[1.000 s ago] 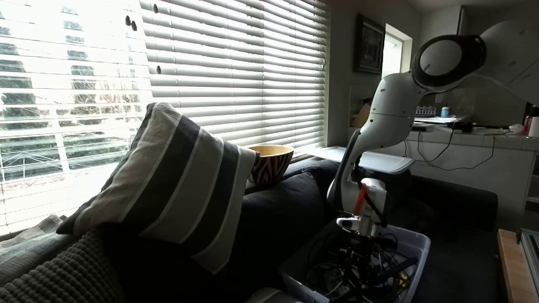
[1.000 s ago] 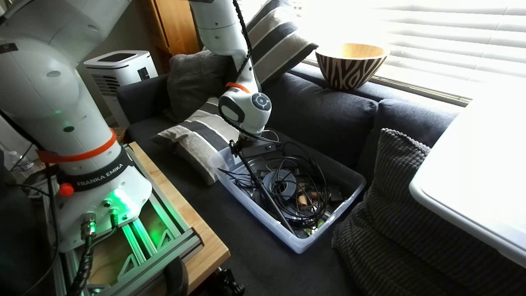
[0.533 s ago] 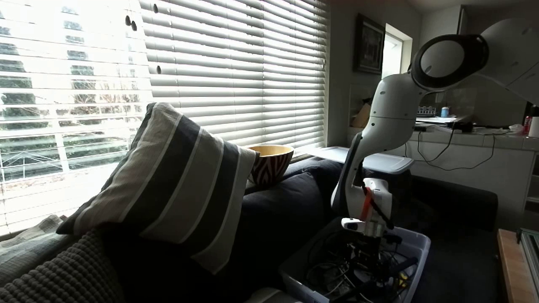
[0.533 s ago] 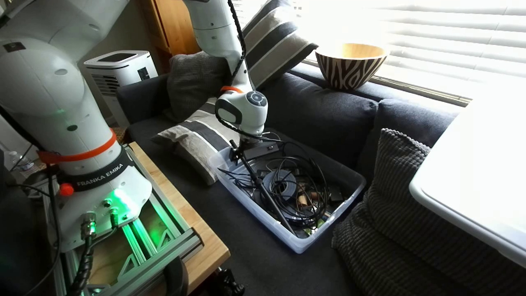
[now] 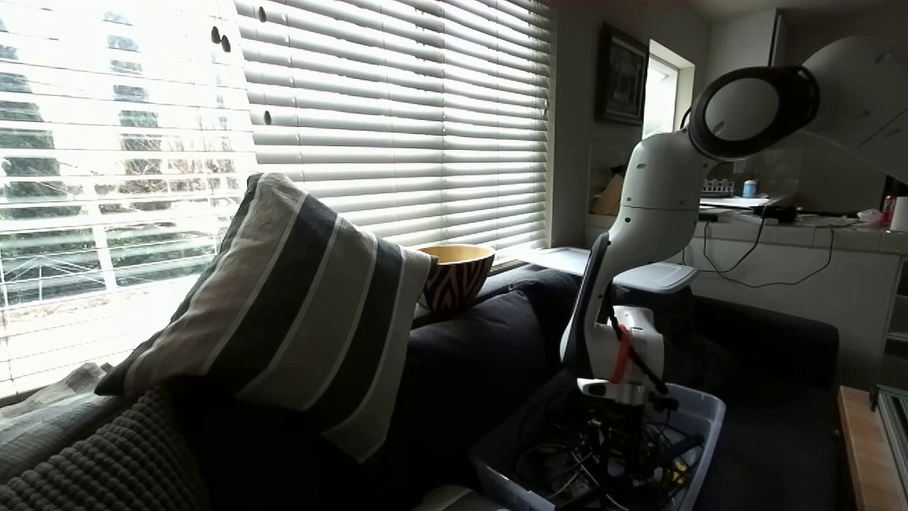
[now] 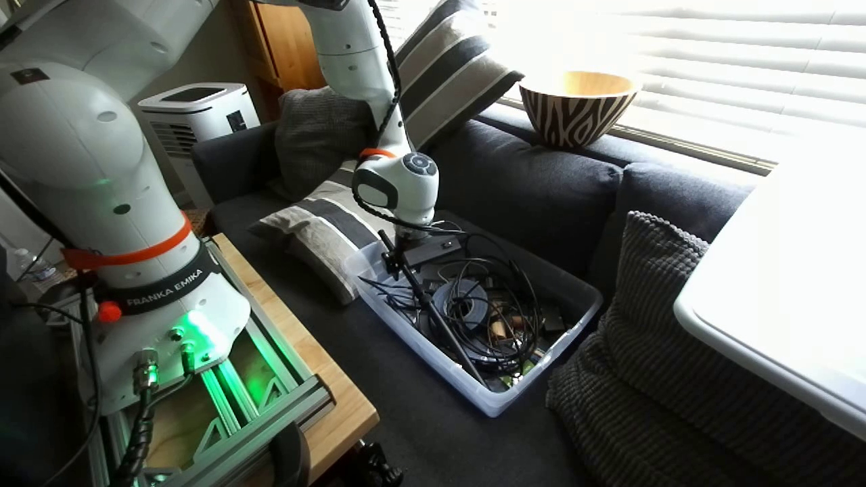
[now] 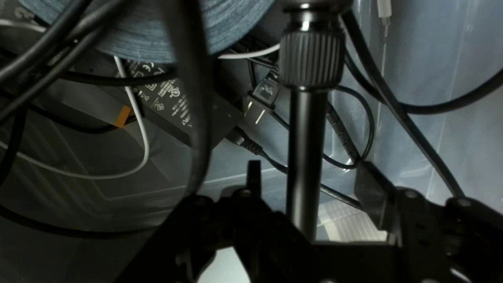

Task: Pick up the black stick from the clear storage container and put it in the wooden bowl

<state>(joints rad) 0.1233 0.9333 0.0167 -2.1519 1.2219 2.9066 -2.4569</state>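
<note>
The black stick [image 6: 448, 333] leans lengthwise in the clear storage container [image 6: 419, 353], its upper end near my gripper. In the wrist view the stick [image 7: 306, 149] runs upright in the picture, with a ribbed collar near the top. My gripper [image 7: 312, 182] is open, one finger on each side of the stick, with gaps on both sides. In an exterior view the gripper [image 5: 618, 440] is dark and low in the container; its fingers are hard to make out. The wooden bowl [image 6: 575, 118], with zebra stripes, stands on the sofa back by the window, and shows in both exterior views [image 5: 460, 285].
A roll of grey-blue tape [image 6: 443, 301], looped black cables [image 6: 531, 297] and a power adapter [image 7: 177, 106] lie in the container. A cable hangs close by the left finger. Striped pillows [image 6: 338, 210] and a white lid [image 6: 778, 291] flank the container.
The arm has shifted a little toward the robot's base side and slightly down, bringing the gripper around the stick's upper part. The stick, container and bowl have not visibly moved.
</note>
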